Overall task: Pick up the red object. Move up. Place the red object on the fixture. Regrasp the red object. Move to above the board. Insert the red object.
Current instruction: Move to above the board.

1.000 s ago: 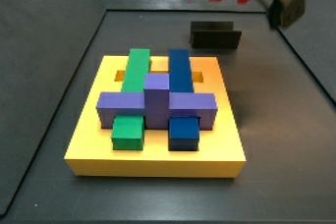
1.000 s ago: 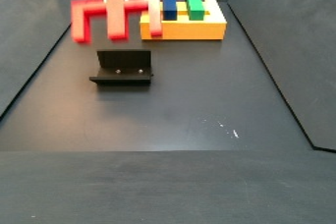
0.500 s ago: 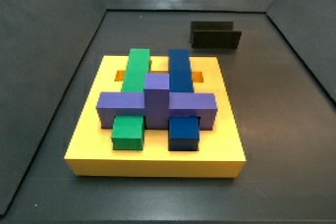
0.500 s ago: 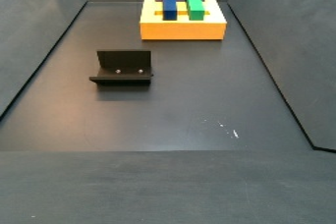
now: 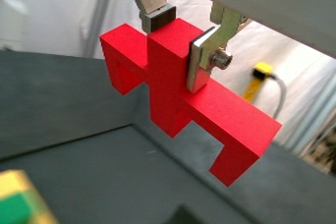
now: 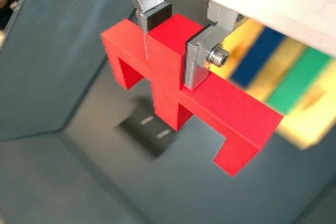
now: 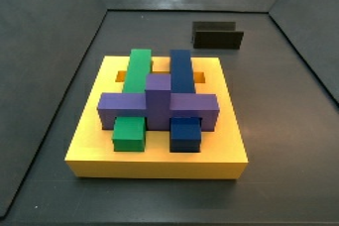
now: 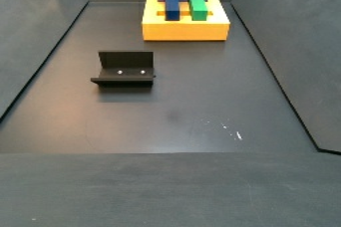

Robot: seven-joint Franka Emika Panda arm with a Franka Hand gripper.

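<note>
In both wrist views my gripper [image 5: 182,31] [image 6: 178,29] is shut on the red object [image 5: 178,90] [image 6: 171,85], a cross-shaped piece with two legs, held high above the floor. The silver fingers [image 5: 207,53] [image 6: 199,56] clamp its central bar from both sides. The gripper and the red object are out of view in both side views. The fixture [image 7: 219,37] [image 8: 126,69] stands bare on the dark floor and shows small below the piece in a wrist view [image 6: 147,135]. The yellow board [image 7: 93,141] [image 8: 186,30] carries green, blue and purple pieces.
Dark walls ring the floor [image 8: 173,112] in both side views. The board's edge with its green and blue pieces shows beside the red object in a wrist view [image 6: 296,81]. A yellow cable [image 5: 266,76] hangs outside the enclosure.
The gripper with the red object has risen out of both side views; one second ago it hung above the fixture. Board and fixture have not moved.
</note>
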